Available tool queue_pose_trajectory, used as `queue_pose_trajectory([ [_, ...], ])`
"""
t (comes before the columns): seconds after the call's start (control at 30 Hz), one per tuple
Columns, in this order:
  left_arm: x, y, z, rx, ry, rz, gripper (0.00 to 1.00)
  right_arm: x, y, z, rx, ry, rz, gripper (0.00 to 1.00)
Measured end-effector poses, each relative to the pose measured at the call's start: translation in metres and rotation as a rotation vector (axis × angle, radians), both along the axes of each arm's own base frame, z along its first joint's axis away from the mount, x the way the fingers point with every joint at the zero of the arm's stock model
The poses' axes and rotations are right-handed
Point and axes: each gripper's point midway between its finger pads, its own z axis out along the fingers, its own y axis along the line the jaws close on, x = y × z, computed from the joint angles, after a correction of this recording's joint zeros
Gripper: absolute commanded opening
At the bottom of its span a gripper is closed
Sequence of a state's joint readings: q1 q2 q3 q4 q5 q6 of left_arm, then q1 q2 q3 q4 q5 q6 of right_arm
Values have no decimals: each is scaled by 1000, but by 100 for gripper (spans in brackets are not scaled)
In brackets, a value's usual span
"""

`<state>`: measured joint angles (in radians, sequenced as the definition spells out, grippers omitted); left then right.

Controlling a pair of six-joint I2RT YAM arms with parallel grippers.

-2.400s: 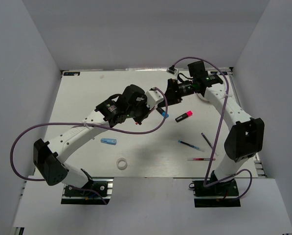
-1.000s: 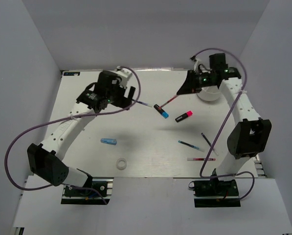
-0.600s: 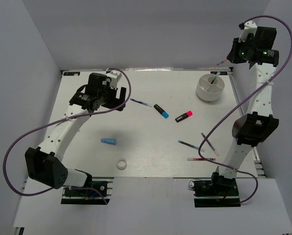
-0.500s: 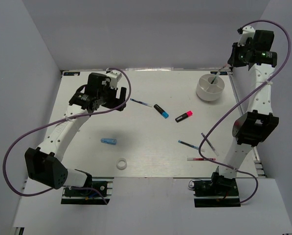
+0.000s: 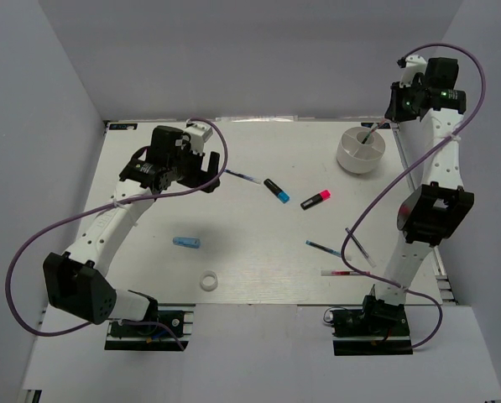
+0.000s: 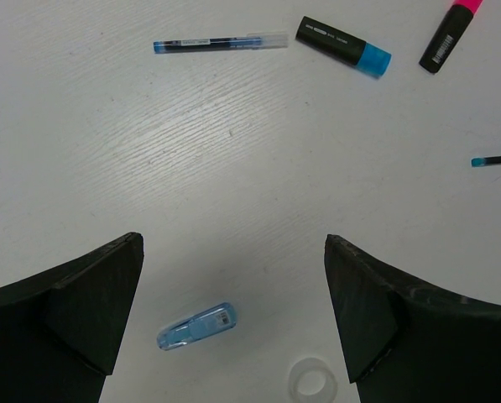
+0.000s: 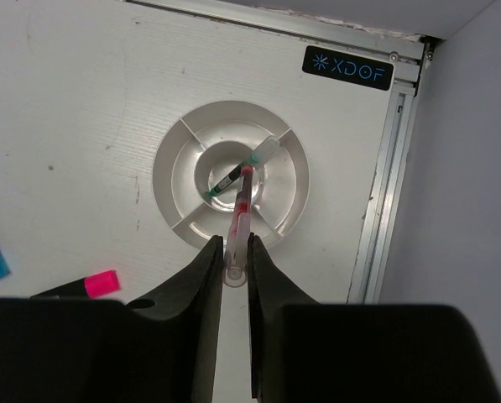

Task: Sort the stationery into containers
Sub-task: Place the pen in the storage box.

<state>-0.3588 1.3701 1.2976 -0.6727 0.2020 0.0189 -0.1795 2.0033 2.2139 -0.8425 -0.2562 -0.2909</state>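
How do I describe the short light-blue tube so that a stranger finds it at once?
Look at the white table, in its near left part. Two small things lie there: a white tape ring and, farther back and left, the short light-blue tube. Of the two, it alone is blue and oblong.

The right gripper [image 7: 233, 252] has carried its red pen [image 7: 240, 210] from mid-table to above the dish [image 7: 176, 180].

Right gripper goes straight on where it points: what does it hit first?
The red pen held by the right gripper leads; its tip aims into the white dish's centre well, likely meeting the green-tipped pen leaning there first. Height unclear.
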Motion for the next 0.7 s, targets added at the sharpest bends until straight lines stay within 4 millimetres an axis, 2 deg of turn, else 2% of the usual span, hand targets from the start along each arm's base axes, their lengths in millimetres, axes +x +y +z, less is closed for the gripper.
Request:
queue_pose_trajectory([
  [0.37, -2, -4, -2, -4, 3, -34, 98, 7, 2, -34, 16, 66, 11, 2],
  [0.4, -1, -4, -3, -4, 7, -36, 98, 7, 3, -38, 18, 74, 13, 21],
  [0.47, 0, -5, -9, 4, 22, -43, 98, 6, 4, -46, 23, 93, 24, 47],
  [0.57, 8, -12, -23, 16, 77, -69, 98, 5, 7, -56, 38, 118, 29, 55],
  [0.67, 26, -24, -32, 24, 117, -114, 96, 6, 11, -60, 45, 129, 37, 57],
  [0.7, 38, -30, -34, 27, 119, -129, 95, 5, 11, -60, 46, 130, 37, 57],
])
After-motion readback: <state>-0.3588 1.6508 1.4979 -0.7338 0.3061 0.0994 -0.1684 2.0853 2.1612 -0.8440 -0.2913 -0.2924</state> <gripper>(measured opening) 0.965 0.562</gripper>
